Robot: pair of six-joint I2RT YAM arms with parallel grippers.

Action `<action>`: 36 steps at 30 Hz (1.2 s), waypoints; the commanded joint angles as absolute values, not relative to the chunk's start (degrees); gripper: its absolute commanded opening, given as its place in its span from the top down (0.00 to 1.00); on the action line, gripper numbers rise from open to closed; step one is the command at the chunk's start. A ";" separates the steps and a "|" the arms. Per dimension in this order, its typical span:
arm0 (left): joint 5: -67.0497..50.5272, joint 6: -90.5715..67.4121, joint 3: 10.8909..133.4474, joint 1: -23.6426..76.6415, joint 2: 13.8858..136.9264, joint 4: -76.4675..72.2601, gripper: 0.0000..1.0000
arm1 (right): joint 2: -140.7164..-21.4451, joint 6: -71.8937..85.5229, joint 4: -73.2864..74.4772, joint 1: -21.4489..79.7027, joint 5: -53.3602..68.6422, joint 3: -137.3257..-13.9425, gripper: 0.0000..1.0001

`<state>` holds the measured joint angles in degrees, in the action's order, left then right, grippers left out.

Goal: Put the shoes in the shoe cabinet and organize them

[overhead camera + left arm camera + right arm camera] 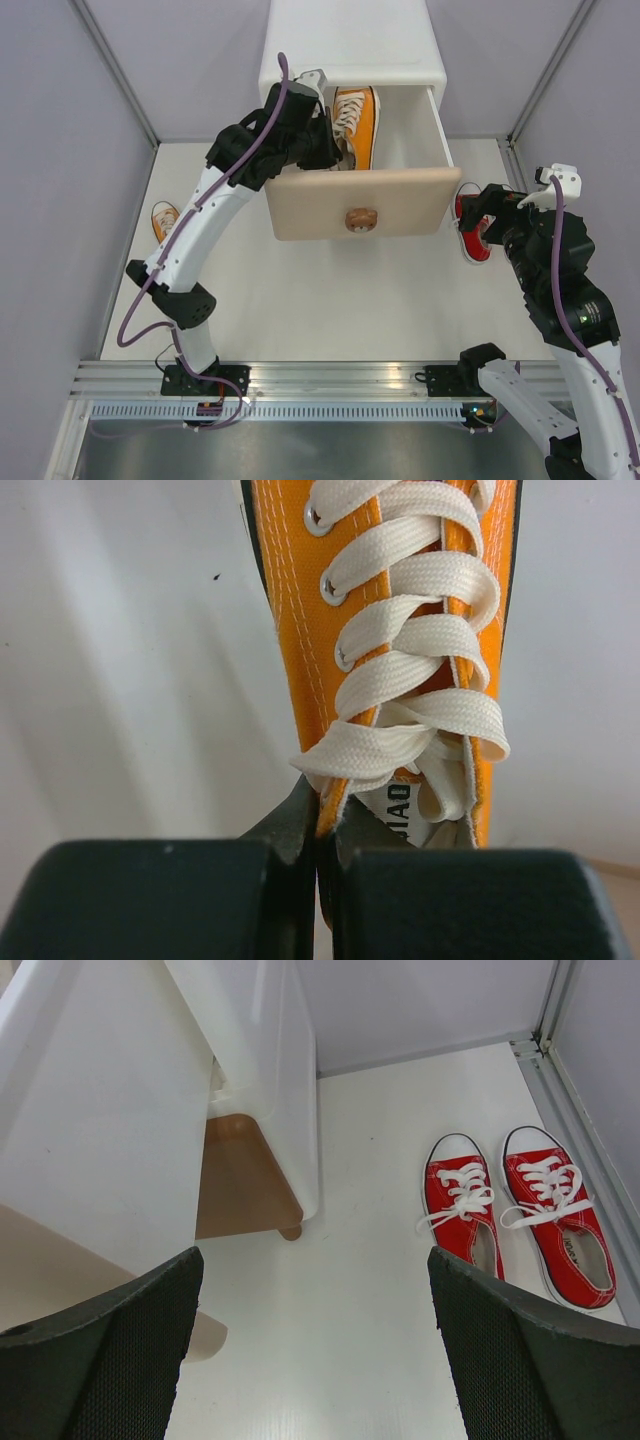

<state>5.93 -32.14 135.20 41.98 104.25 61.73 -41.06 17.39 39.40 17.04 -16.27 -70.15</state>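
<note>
This looks like a robot lab, not a home. A left arm [200,230] and a right arm [565,290], both white and black, are bolted to a metal rail [340,378] at the edge of a white worktop [330,300]. Plain grey walls [60,130] box it in. Purple cables [124,318] run along the arms.

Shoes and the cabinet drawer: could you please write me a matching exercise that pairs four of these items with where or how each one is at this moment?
Items
1. orange canvas sneaker held in the left gripper
2. second orange canvas sneaker
3. pair of red canvas sneakers
4. beige upper drawer front

Places or states
A. pulled out
B. on the table, right of the white cabinet
C. within the open drawer
D. on the table, near its left edge

Pairs: 1-C, 2-D, 3-B, 4-A
</note>
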 commanded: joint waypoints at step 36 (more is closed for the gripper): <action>13.18 -36.74 141.68 47.90 106.70 55.46 0.95 | -39.64 17.40 37.09 18.46 -16.79 -69.79 0.03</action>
<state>11.97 -34.52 138.50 47.40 107.37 61.98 -40.05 17.74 39.31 18.22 -16.36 -69.76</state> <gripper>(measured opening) 0.044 0.968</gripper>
